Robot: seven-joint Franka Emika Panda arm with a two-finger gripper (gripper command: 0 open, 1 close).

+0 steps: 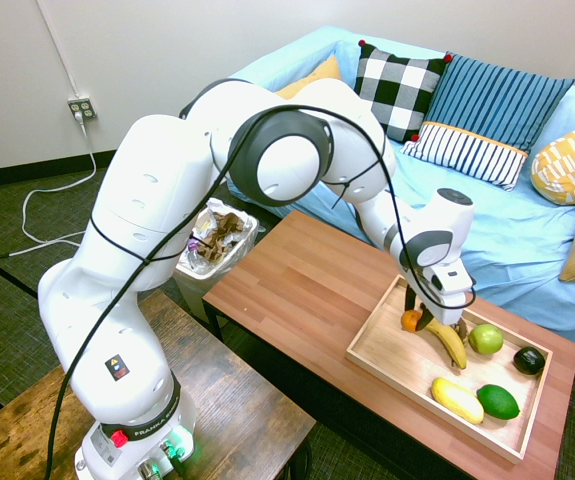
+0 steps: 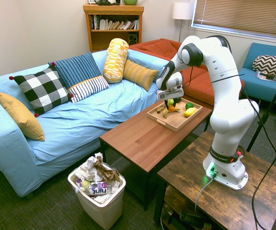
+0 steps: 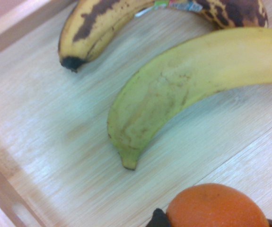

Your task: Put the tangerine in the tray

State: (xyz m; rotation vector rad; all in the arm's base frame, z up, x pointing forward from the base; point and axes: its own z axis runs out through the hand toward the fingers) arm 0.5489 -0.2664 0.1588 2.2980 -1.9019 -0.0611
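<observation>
Behind the wooden coffee table (image 1: 297,290) runs a blue sofa (image 1: 487,230) with cushions. On the table's far end sits the tray (image 1: 382,345), light wood with a low rim. The gripper (image 1: 419,322) hangs low over its near corner, fingers pinching the tangerine (image 1: 410,321), which is partly covered by them; whether the fruit touches the tray floor is unclear. In the wrist view only the tangerine's upper part shows, cut off by the frame edge. Beside it lie two bananas (image 1: 449,342), one heavily browned, then a green apple (image 1: 485,339), a dark fruit (image 1: 528,361), a yellow fruit (image 1: 457,400) and a lime (image 1: 498,402). A full waste bin (image 1: 217,245) stands by the table, partly hidden behind the arm.
</observation>
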